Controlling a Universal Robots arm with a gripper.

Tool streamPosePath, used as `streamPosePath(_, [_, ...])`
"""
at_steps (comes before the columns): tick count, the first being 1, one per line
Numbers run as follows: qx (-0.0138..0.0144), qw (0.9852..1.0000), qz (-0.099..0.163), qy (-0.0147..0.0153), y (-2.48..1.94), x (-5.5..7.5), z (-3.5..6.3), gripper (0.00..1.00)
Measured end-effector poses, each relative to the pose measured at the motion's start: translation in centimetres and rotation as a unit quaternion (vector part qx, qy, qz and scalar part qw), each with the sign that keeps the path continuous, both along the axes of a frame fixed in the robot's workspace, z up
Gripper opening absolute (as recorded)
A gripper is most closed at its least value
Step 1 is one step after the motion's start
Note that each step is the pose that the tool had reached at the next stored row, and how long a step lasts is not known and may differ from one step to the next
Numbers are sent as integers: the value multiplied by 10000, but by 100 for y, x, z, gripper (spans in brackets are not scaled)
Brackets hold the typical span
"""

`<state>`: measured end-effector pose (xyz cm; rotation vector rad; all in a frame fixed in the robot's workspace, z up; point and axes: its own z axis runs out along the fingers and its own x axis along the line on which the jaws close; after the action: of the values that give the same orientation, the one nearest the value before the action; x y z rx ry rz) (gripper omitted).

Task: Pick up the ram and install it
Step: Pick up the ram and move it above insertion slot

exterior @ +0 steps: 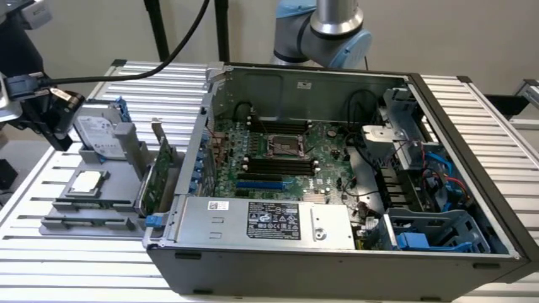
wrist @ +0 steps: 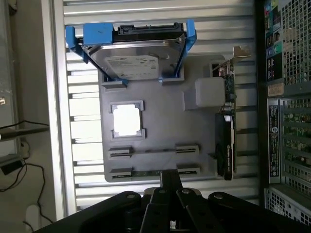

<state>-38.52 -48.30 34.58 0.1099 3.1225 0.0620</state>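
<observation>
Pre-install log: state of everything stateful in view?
case: open, panel off.
slots: look empty.
ram: in tray holder, ungripped.
CPU: in tray recess.
drive: in blue caddy, on tray.
card: on edge in tray.
gripper: over tray, near ram.

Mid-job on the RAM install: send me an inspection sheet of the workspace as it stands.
Surface: slatted metal table carrying a grey holder tray and an open computer case.
Job's things: the ram stands on edge in the tray's rests; the motherboard lies exposed in the case, its black slots in view.
Clutter: hard drive in a blue caddy, processor chip and expansion card, all on the tray.
Grippers: the gripper hangs over the tray's ram end.
Cables: a black cable runs toward the wrist; blue and red leads inside the case.
Surroundings: pale wall, black stand poles.
</observation>
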Motion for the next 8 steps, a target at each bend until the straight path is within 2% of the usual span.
streamPosePath(8, [-1, 10000, 23, -4, 0, -5, -4, 0])
